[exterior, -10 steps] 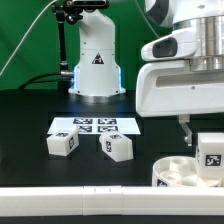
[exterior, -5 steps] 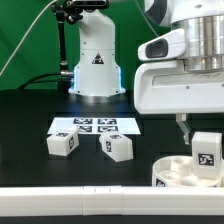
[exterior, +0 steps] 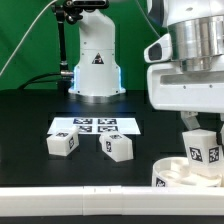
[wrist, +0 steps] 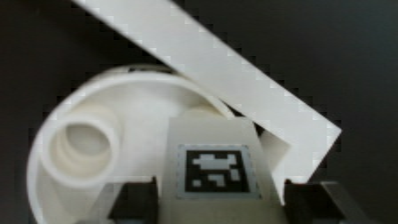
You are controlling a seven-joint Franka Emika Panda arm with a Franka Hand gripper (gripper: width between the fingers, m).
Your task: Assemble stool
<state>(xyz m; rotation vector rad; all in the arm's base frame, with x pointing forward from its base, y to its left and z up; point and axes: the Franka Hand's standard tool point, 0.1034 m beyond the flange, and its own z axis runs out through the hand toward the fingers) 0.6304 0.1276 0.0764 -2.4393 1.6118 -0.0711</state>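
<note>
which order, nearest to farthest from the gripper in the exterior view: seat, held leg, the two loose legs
1. held leg, clamped in the gripper
2. seat, just beneath, at the exterior view's lower right
3. middle loose leg, in front of the marker board
4. left loose leg, at the exterior view's left

We have two cameras on the scene. The exterior view sits low, just above the bench (exterior: 30, 120), behind a white bar (exterior: 80, 205) that crosses its foreground. It faces level across the bench toward the arm's base (exterior: 97, 65) at the back. It is near enough that the wrist housing is cut off at the top and at the exterior view's right. The wrist view looks down along the jaws from very close, so the leg (wrist: 217, 150) between them fills much of the soft picture. Both views share that leg and the seat (exterior: 168, 175) beneath it.
</note>
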